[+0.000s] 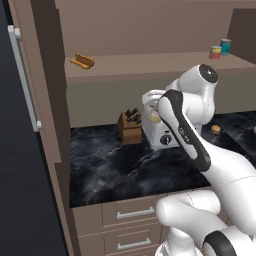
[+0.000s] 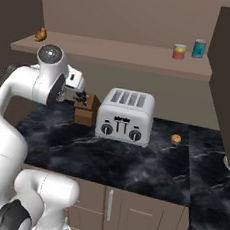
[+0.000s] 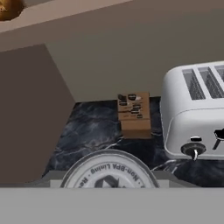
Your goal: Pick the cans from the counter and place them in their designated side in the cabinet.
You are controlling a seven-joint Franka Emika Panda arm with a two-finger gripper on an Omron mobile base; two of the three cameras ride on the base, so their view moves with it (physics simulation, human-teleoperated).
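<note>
gripper (image 1: 154,116) | clamped on cream-yellow can (image 3: 109,170) | raised above counter (image 1: 115,165)

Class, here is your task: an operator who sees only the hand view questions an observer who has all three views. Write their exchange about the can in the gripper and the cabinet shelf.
Operator: The gripper is shut on a can, lid towards me. What colour is its side?
Observer: Cream-yellow, as the left base view shows.
Operator: Is anything at the right end of the shelf?
Observer: Yes. A red-orange can and a teal can stand side by side there.
</note>
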